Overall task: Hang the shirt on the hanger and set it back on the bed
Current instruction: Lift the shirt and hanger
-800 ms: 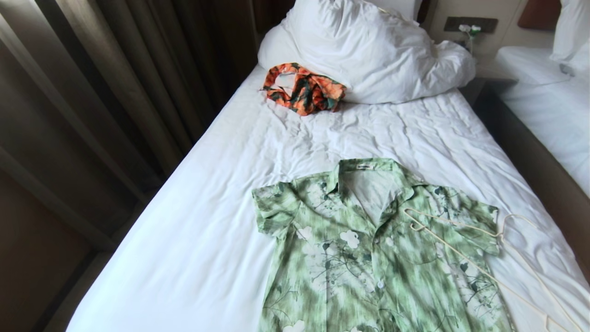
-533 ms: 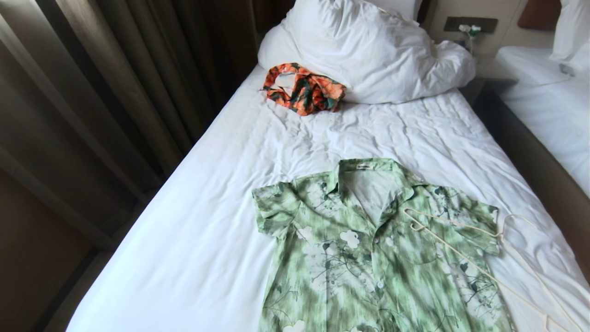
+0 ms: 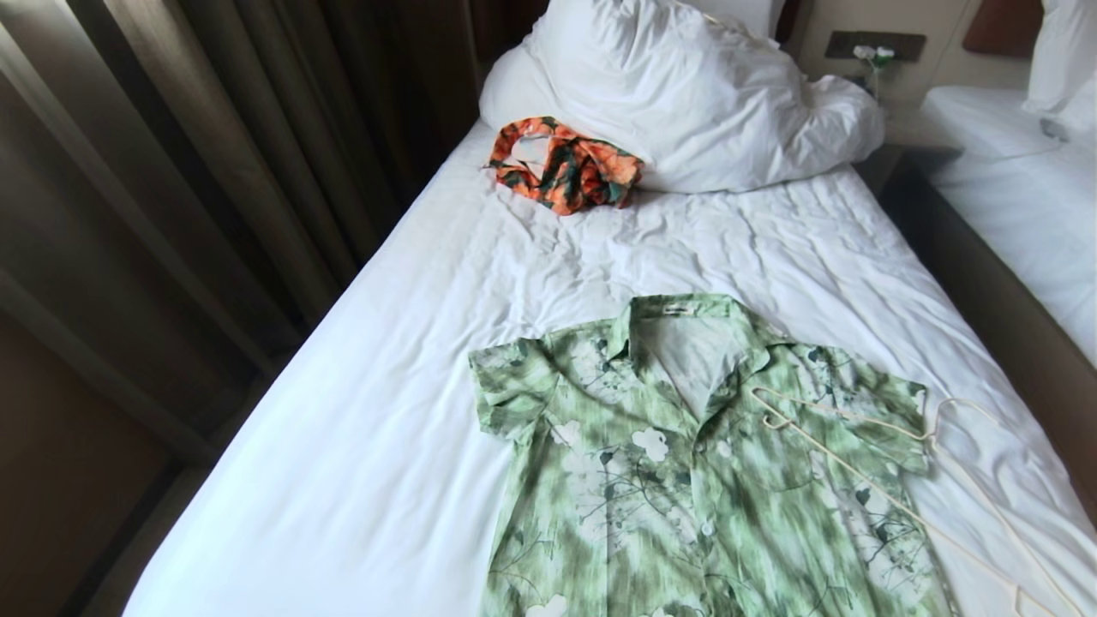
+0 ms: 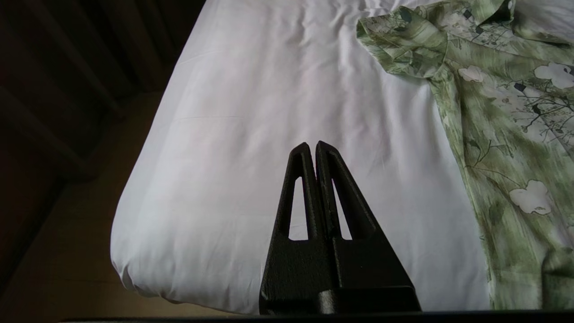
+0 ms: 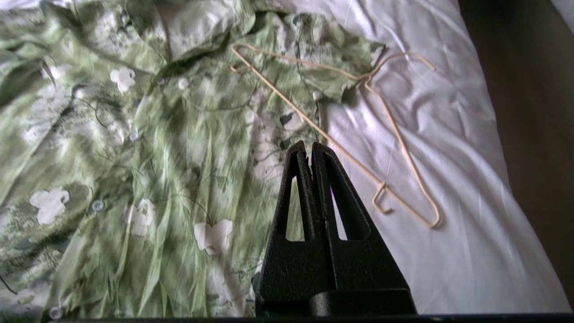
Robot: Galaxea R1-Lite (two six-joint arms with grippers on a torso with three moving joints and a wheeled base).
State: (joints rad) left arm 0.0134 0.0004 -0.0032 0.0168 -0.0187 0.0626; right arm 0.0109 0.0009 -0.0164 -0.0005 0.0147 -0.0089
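The light green flowered shirt [image 3: 686, 480] lies flat and face up on the bed [image 3: 386, 411], collar toward the pillow. The cream wire hanger [image 3: 900, 488] lies partly on the shirt's shoulder and sleeve nearest the dark gap, its hook on the sheet. Neither arm shows in the head view. My left gripper [image 4: 312, 144] hangs shut and empty above bare sheet, beside the shirt's [image 4: 502, 112] other sleeve. My right gripper [image 5: 307, 144] hangs shut and empty above the shirt's [image 5: 148, 148] edge, close to the hanger [image 5: 358, 121].
A big white pillow [image 3: 686, 94] and an orange-and-dark-green garment [image 3: 561, 167] sit at the head of the bed. Dark curtains [image 3: 197, 154] run along the left side. A dark gap [image 3: 986, 283] separates a second white bed [image 3: 1028, 206] on the right.
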